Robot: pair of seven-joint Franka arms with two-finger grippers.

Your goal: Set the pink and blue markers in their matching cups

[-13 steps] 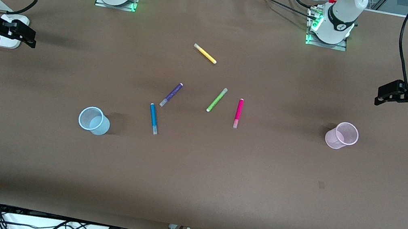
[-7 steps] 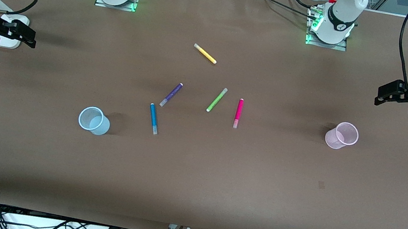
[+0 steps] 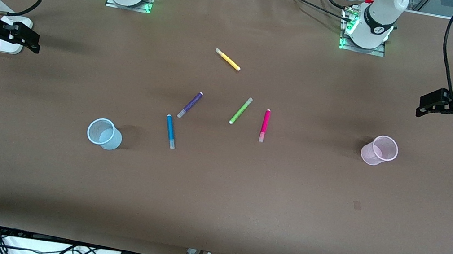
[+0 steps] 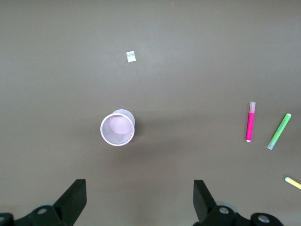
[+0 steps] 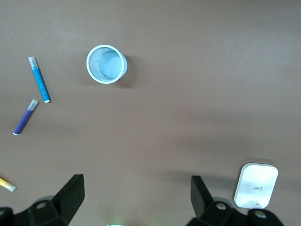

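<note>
Markers lie loose mid-tabletop, blue marker near the blue cup, pink marker well apart from the pink cup, while the left end effector and right end effector hover empty and spread wide at their own table ends, apparently clear of the scene.

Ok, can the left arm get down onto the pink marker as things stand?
Probably yes. The pink marker lies flat on bare table, apart from the green marker beside it, with nothing over it. The left gripper, open, is up at its own end of the table, past the pink cup.
</note>
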